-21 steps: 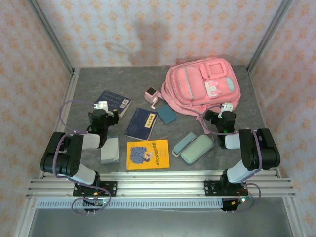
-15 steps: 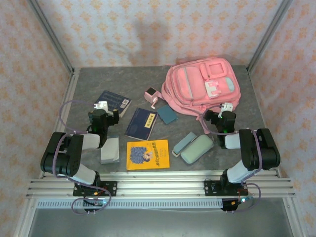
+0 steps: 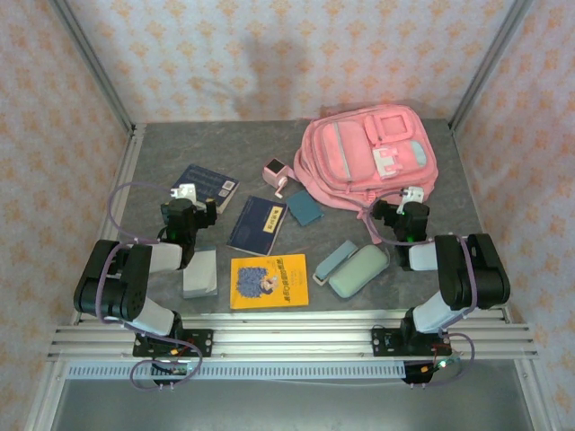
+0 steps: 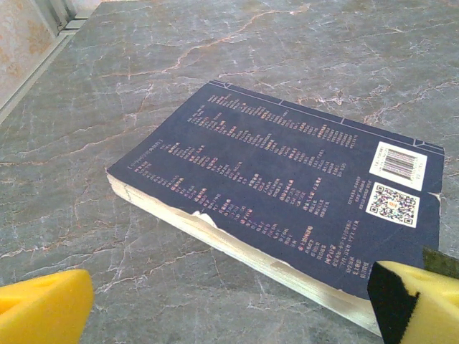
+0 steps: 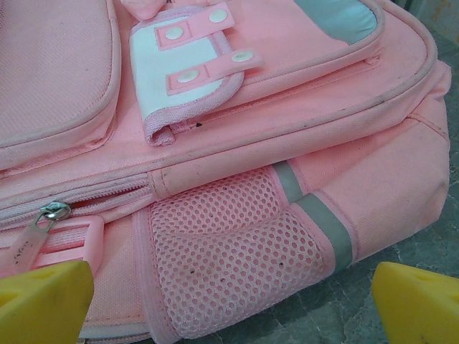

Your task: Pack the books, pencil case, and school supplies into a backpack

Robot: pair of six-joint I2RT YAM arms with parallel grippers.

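Observation:
The pink backpack (image 3: 368, 154) lies flat at the back right, zipped, its mesh side pocket (image 5: 237, 251) facing my right gripper (image 3: 411, 201), which stands open just short of it with nothing held. My left gripper (image 3: 186, 197) is open too, its yellow fingertips (image 4: 43, 307) low over the table in front of a navy book (image 4: 287, 179). A second navy book (image 3: 258, 224), the yellow book (image 3: 269, 281) and the grey-blue book (image 3: 199, 274) lie mid-table. The mint pencil case (image 3: 358, 270), teal bar (image 3: 333, 259), pink sharpener (image 3: 277, 174) and dark-teal pad (image 3: 304, 207) lie loose.
Metal frame posts and patterned walls close in the grey marbled table (image 3: 162, 148) on three sides. The backpack's zipper pull (image 5: 39, 229) and a strap buckle sit near my right gripper's left finger.

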